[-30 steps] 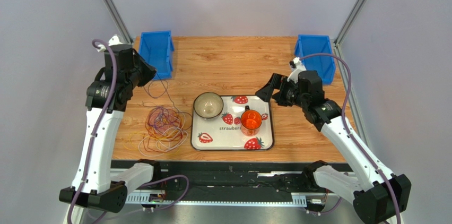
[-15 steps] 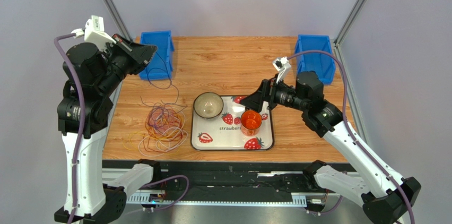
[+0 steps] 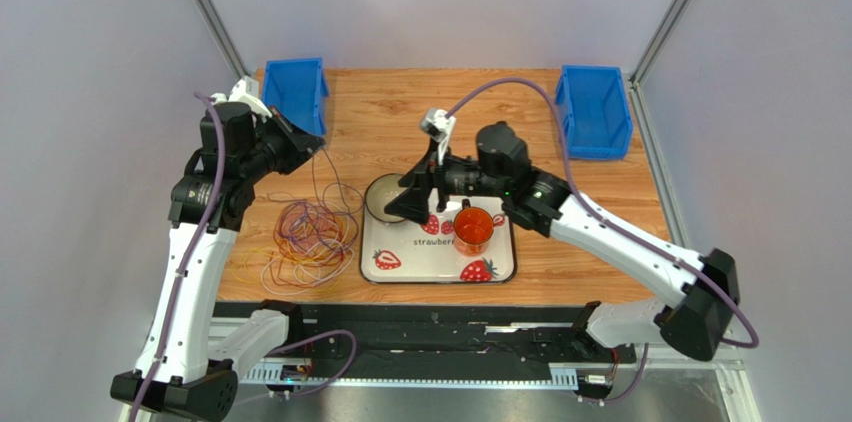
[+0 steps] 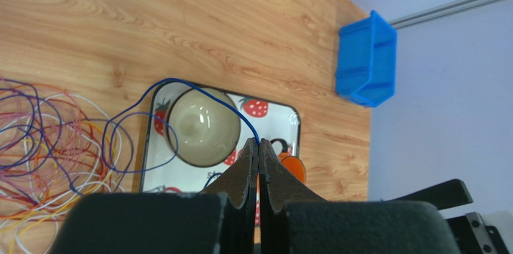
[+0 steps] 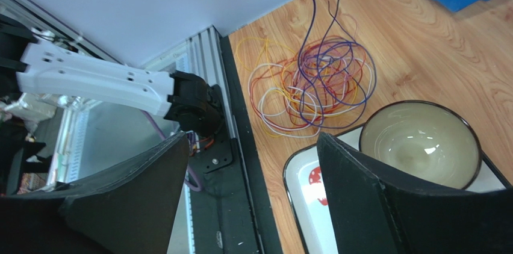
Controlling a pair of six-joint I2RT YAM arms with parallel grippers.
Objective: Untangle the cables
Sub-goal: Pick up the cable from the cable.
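The cables (image 3: 310, 234) lie in a tangled heap of yellow, orange, red, purple and white loops on the wood left of the tray. A thin blue cable (image 4: 208, 96) rises out of the heap (image 4: 42, 139), and my left gripper (image 4: 259, 143) is shut on it at the fingertips. From above, that left gripper (image 3: 312, 145) hangs over the table near the left bin, with the blue strand (image 3: 322, 177) drooping to the pile. My right gripper (image 3: 415, 200) is open above the bowl's edge, empty; its wrist view shows the heap (image 5: 313, 85) and blue strand (image 5: 307, 1) ahead of the right gripper (image 5: 251, 139).
A strawberry-print tray (image 3: 495, 267) holds a beige bowl (image 3: 388, 197) and an orange cup (image 3: 473, 229). Blue bins stand at the back left (image 3: 295, 92) and back right (image 3: 595, 107). The table's front edge and black rail (image 5: 229, 164) lie beside the heap.
My left arm rose high with the blue cable, then dropped back down and right. My right arm swung left across the tray to the bowl, its jaws narrowing a little.
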